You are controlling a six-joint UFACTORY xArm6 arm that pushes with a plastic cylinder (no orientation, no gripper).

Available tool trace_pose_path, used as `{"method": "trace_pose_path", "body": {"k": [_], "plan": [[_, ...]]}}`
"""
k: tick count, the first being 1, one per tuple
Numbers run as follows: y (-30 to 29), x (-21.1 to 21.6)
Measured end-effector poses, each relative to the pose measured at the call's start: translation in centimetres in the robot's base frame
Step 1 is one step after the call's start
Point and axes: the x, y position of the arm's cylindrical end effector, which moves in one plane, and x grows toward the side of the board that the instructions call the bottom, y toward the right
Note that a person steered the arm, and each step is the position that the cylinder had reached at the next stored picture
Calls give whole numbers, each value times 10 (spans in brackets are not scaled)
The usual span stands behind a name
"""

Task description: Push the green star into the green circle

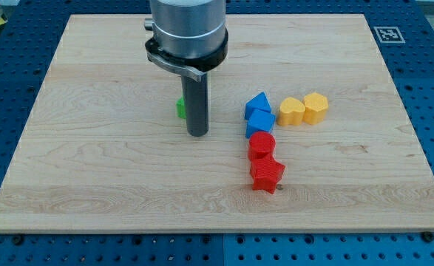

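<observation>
My tip [197, 134] rests on the wooden board [91, 162] left of the middle. A small part of a green block [180, 108] shows just left of the rod, above the tip. The rod hides most of it, so I cannot tell its shape or whether it touches the rod. No second green block shows; the rod and the arm's grey housing [187, 29] cover the board behind them.
To the view's right of the tip stand two blue blocks [259, 113] touching each other, a red round block [262, 144] and a red star [267, 175] below them, and a yellow heart [291, 111] touching a yellow hexagon [316, 107].
</observation>
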Motion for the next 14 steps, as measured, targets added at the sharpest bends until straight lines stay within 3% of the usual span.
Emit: {"method": "trace_pose_path", "body": {"k": [6,8,11,13,14], "plan": [[-14,-5],[-20,-44],[-15,-55],[-15,-42],[-21,-13]]}}
